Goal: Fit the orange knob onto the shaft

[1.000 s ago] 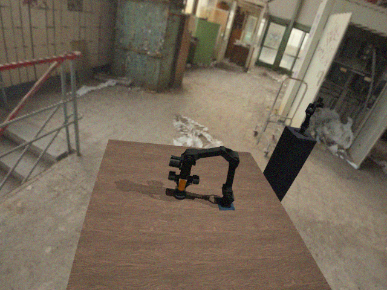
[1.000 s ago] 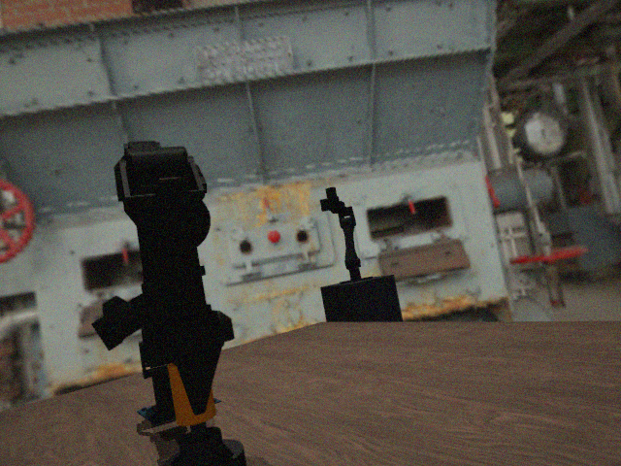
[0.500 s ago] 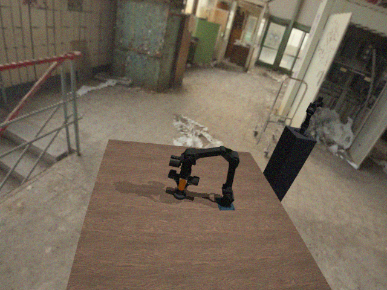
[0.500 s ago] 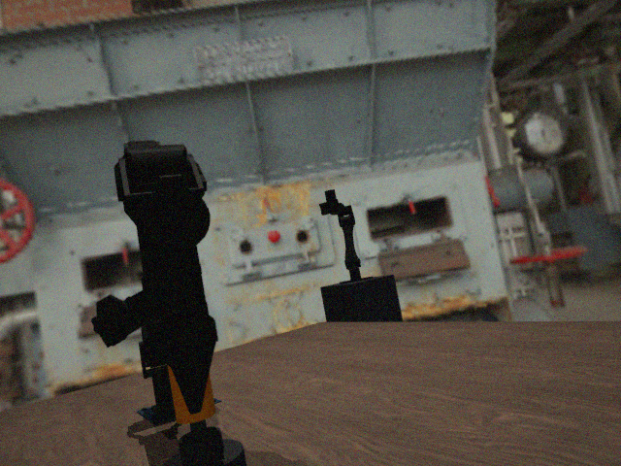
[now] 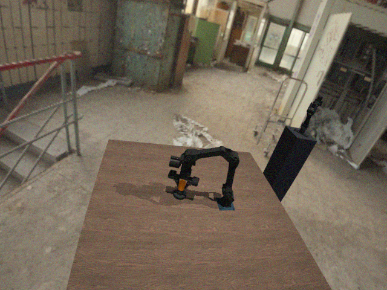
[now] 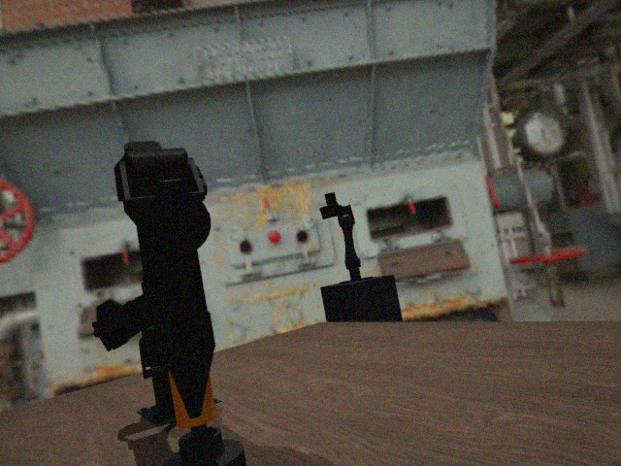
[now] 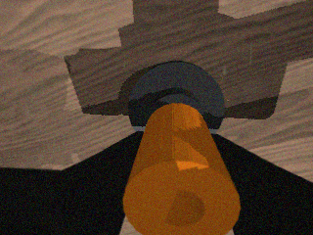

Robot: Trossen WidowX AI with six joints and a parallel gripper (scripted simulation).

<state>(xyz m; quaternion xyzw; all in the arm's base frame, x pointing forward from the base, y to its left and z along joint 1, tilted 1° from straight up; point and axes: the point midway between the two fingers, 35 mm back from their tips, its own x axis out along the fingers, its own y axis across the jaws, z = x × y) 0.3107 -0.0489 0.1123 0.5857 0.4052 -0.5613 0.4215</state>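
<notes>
My gripper [image 5: 181,188] [image 6: 196,414] [image 7: 176,139] points down and is shut on the orange knob [image 5: 182,183] [image 6: 208,409] [image 7: 178,188], one finger on each side of it. The knob is upright over the dark round pedestal [image 5: 179,196] [image 6: 228,451] [image 7: 176,75]. In the exterior view a short piece of the dark shaft [image 6: 199,429] shows between the knob's lower end and the pedestal, so the knob is not down on it. The shaft's flat side and the knob's underside are hidden. I cannot tell whether the shaft's tip is inside the hole.
The arm's base stands on a blue plate [image 5: 230,207] on the wooden table [image 5: 187,249] [image 6: 426,391], to the right of the pedestal in the top view. A dark block [image 5: 289,162] [image 6: 361,302] with a second small arm [image 5: 309,115] [image 6: 349,241] stands beyond the table's edge.
</notes>
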